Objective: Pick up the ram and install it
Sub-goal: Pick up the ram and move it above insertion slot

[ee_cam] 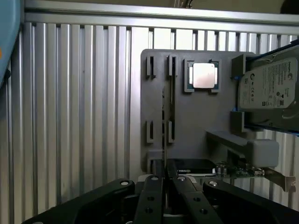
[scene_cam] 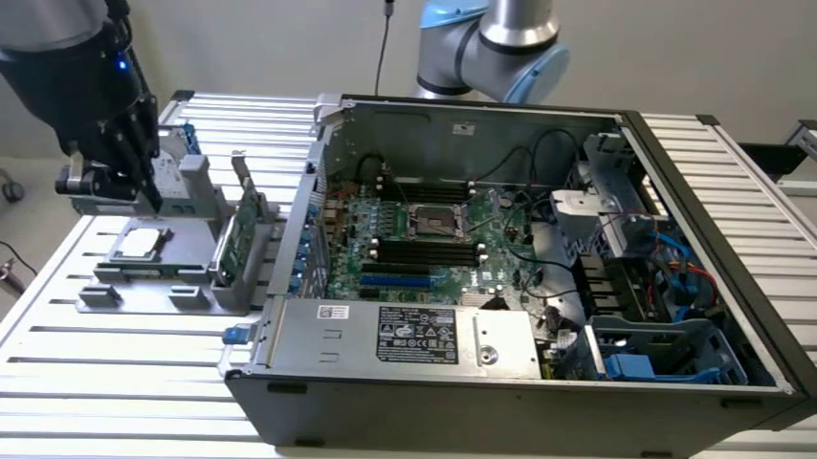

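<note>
**Over the parts tray: claw closed on a ram stick**

At the exterior view's left, the black claw (scene_cam: 151,201) hangs over the far end of a grey parts tray (scene_cam: 160,304) that lies on the slatted metal table (scene_cam: 128,382). Its fingers are drawn together, and a long thin ram stick is held between them.

The wrist view looks straight down on the tray (ee_cam: 196,116). A second ram (ee_cam: 172,98) appears as a thin dark strip standing on edge between slotted grey brackets, just beside the processor. It sits ahead of the claw (ee_cam: 164,166) and apart from the fingertips. From the exterior view this second ram cannot be made out among the brackets at the tray's near end.

The exterior view takes in the open computer case (scene_cam: 511,382), well apart from the tray on its right. The motherboard (scene_cam: 428,234) lies flat inside, with a bank of black slots (scene_cam: 422,251) whose number cannot be told for sure.

Counted across both views:
- one claw
- two rams, one in the claw and one in the tray's brackets
- one square silver-topped processor (ee_cam: 203,74), also seen from outside (scene_cam: 138,244)
- one silver hard drive (ee_cam: 268,91) at the tray's edge
- one tall green card (scene_cam: 247,225) standing upright on the case side of the tray, with its metal bracket end in the wrist view (ee_cam: 243,171)
- one computer case
</note>
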You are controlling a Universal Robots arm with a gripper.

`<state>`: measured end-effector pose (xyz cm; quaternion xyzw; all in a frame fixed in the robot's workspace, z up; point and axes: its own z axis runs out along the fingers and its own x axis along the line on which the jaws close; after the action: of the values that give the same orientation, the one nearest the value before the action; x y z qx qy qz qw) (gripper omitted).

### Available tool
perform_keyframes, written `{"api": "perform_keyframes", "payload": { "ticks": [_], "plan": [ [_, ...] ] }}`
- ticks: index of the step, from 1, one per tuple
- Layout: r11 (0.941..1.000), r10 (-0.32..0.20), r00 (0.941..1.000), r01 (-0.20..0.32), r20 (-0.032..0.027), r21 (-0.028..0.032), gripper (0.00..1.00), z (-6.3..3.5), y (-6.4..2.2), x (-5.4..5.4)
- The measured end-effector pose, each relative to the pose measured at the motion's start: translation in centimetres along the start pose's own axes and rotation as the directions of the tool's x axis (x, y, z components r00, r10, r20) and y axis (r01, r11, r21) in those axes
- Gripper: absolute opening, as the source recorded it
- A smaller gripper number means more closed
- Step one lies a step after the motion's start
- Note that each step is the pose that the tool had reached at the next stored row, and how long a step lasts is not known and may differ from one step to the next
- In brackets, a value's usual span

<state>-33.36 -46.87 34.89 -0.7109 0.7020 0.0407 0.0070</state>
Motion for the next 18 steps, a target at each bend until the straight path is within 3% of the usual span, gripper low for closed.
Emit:
{"api": "perform_keyframes", "payload": {
  "ticks": [6, 9, 18],
  "plan": [
    [1.0000, -0.003, 1.0000, 0.003, 0.0013, -0.0037, 0.14, -2.79, -2.27, -0.2],
    [1.0000, -0.005, 1.0000, 0.005, 0.0024, -0.0058, 0.14, -3.72, -3.56, -0.2],
    [1.0000, -0.006, 0.9999, 0.006, 0.0114, -0.0076, 0.14, -4.39, -7.63, -0.2]
  ]
}}
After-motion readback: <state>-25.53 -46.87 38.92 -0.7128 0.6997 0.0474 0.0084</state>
